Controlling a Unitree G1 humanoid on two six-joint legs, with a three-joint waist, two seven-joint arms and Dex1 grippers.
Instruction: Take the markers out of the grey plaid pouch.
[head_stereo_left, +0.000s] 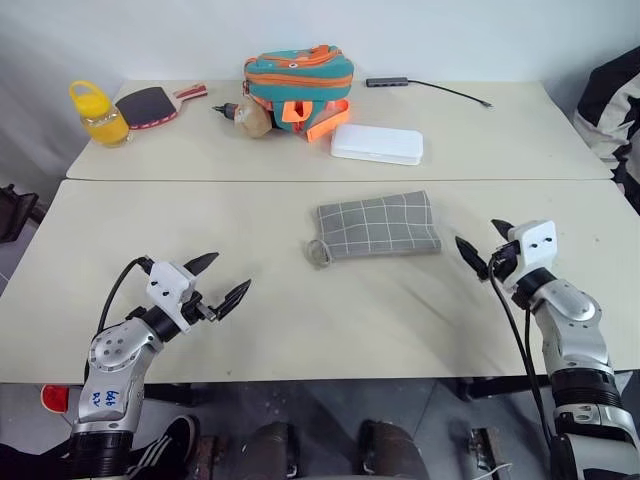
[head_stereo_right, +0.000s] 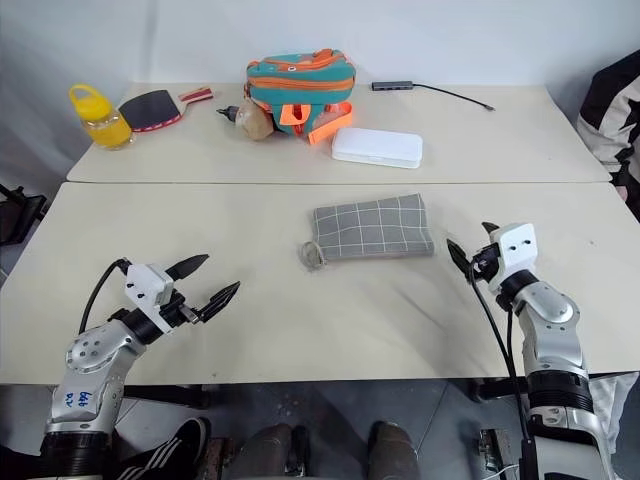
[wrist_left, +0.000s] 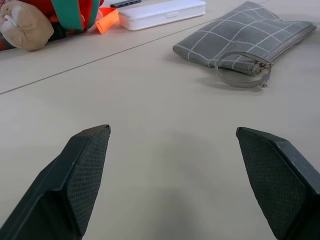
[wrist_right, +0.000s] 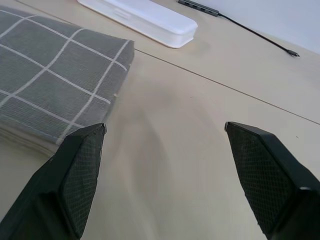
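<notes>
On the near half of the cream table (head_stereo_left: 120, 220), at the left, the left gripper (head_stereo_left: 219, 281) hovers with jaws spread wide, empty, aimed toward the middle. Between the arms lies the flat grey plaid fabric pouch (head_stereo_left: 380, 224), its small ring (head_stereo_left: 318, 252) at the near-left corner turned toward that gripper, likely the end to open. No markers show; presumably they sit inside. Just right of the pouch, the right gripper (head_stereo_left: 484, 246) waits, jaws spread, holding nothing.
</notes>
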